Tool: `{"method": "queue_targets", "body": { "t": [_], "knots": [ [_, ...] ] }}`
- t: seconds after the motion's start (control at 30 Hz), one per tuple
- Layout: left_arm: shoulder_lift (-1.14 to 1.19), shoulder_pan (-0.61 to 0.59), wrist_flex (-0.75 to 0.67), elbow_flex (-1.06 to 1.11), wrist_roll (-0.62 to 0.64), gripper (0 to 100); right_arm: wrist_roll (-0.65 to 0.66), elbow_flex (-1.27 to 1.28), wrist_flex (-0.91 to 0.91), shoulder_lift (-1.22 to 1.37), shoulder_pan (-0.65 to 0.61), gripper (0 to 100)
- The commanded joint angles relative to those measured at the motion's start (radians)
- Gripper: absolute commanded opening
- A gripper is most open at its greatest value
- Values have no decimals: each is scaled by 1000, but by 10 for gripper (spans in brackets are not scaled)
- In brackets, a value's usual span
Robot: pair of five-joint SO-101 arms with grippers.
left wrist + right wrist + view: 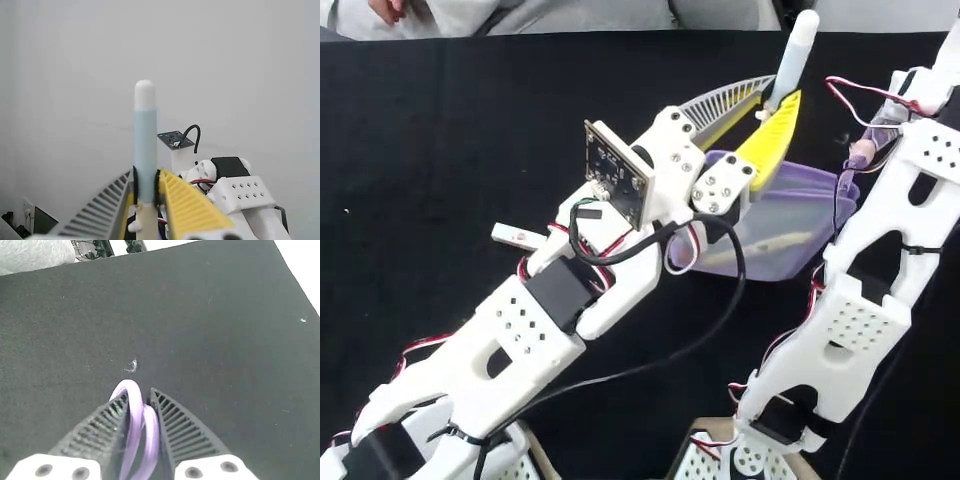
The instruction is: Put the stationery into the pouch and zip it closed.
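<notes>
The purple pouch [790, 225] hangs above the black counter [440, 130]. At its edge, the right end effector [138, 396] is closed tight on a purple loop [132, 415]. Above the pouch, the left end effector [778, 95] grips a pale blue pen [796, 50], held upright.

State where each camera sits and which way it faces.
High view: fixed above the table, looking down; both arms show around the pouch.
Left wrist view: on the left arm, aimed at a white wall; left gripper clamps the pen.
Right wrist view: on the right arm, looking down at the table; right gripper is shut on a purple loop.
Shared: the high and left wrist views both show the pen.
</notes>
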Motion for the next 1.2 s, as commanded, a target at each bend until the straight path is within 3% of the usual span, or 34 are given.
{"method": "queue_targets", "body": {
  "t": [0.0, 0.4, 0.5, 0.73, 0.9, 1.0, 1.17],
  "knots": [
    [-6, -18, -5, -50, -5, 29, 0, -54, -20, -15, -5, 11],
    [49, -79, -68, 156, -8, 37, 0, -54, -20, -19, -12, 11],
    [48, -74, -51, 153, 2, 109, 0, -54, -20, -19, -12, 11],
    [18, -38, 356, -77, 2, 166, 0, -54, -20, -16, -14, 11],
    [43, -54, 568, -309, 2, 174, 0, -54, -20, -16, -14, 11],
    [69, -140, 703, -435, 21, 173, 0, -54, -20, -16, -14, 11],
    [107, -360, 882, -591, 164, 174, 0, -54, -20, -16, -14, 11]
  ]
}}
